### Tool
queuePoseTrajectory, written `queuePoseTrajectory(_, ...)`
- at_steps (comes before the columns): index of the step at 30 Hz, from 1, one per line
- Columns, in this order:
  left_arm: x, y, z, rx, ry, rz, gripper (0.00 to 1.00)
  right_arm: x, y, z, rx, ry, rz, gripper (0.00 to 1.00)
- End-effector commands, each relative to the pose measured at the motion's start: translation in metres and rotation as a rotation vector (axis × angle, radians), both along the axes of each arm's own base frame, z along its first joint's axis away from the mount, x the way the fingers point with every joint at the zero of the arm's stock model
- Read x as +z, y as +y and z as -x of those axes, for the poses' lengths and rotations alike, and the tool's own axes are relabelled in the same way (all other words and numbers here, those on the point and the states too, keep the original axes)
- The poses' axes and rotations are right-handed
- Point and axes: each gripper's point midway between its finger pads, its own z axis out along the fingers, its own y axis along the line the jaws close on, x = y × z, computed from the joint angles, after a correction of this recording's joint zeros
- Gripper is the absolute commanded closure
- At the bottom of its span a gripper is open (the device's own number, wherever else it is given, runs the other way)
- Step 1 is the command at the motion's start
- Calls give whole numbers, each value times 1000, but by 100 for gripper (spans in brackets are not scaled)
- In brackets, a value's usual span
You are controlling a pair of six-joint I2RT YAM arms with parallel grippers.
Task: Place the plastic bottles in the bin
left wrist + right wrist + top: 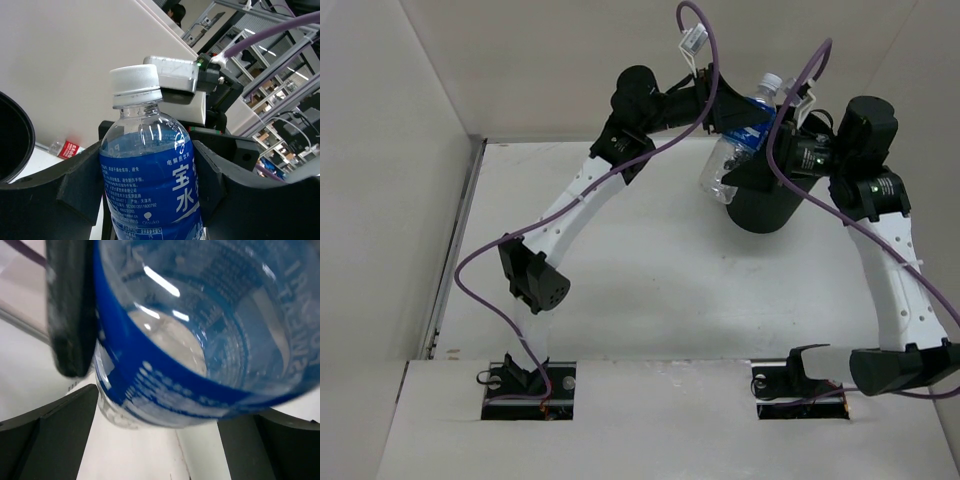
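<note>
Tabletop (650, 290) enclosed by white walls on the left, back and right, with broad bare surface between the arm bases and the far right quarter, where both arms converge. Bin (760, 215) stands there, near the back wall. Only its dark lower wall shows from overhead, since the mouth is covered by the bottle and both wrists. The left wrist view catches a sliver of rim and dark interior at its left edge, and the contents cannot be made out.

Blue-labelled clear bottle (738, 145) with a white cap is held aloft and tilted, cap toward the back wall, its base overlapping the bin's rim in the overhead view. Left gripper (150, 172) is clamped on the bottle's labelled body, one finger on each side. Right gripper (157, 410) has its fingers spread wide, flanking the bottle's lower end; contact cannot be told.

Red-labelled bottle (66, 148) lies on the table at the foot of the wall, too small for detail.
</note>
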Motion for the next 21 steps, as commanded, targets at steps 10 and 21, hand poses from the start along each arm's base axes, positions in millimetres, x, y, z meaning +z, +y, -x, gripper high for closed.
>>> queuePoseTrajectory(10,21,3,7,10,-94,69,64,53,5,0,18,-153,-81,76)
queuePoseTrajectory(21,51,131,-81,371,-310,10,0,34,-53,-80,-400,-228,13,100)
